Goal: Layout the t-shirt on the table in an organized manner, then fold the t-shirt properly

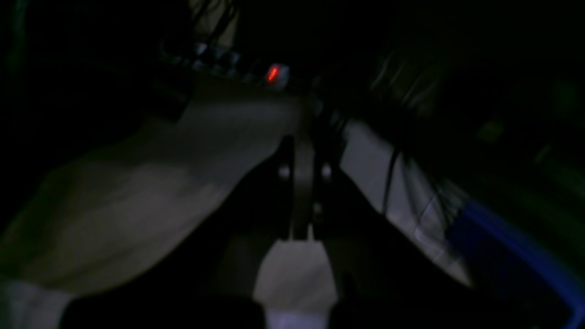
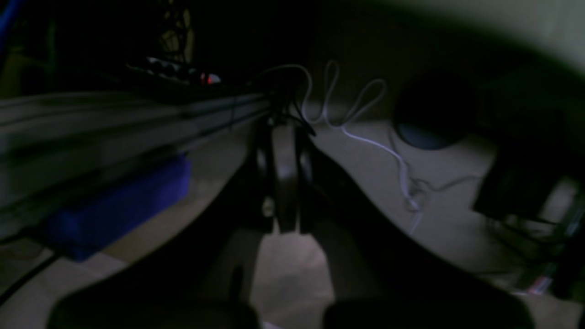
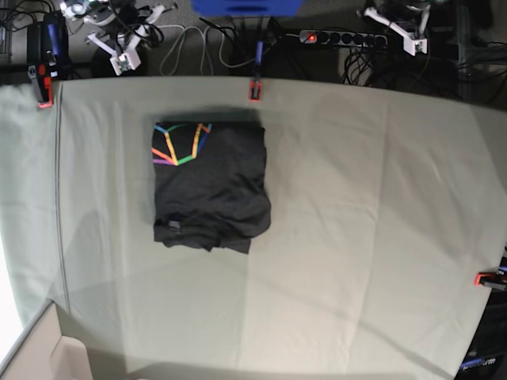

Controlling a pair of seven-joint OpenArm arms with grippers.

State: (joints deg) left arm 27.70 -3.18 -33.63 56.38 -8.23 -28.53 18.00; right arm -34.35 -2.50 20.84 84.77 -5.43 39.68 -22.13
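Observation:
The dark t-shirt (image 3: 210, 186) lies folded into a compact rectangle on the left-centre of the table (image 3: 372, 206). Its rainbow line graphic faces up at the far left corner, and its near edge is a little rumpled. Both arms are pulled back behind the table's far edge, away from the shirt. My left gripper (image 3: 408, 36) is at the far right and my right gripper (image 3: 123, 51) at the far left. In the dark left wrist view my left gripper (image 1: 302, 146) has its fingers together and holds nothing. So does my right gripper (image 2: 284, 132) in the right wrist view. Neither wrist view shows the shirt.
Red-orange clamps sit on the far edge (image 3: 255, 89), the far left corner (image 3: 43, 95) and the right edge (image 3: 487, 279). Behind the table are a power strip with a red light (image 3: 341, 37), a blue box (image 3: 245, 6) and loose white cables (image 2: 365, 132).

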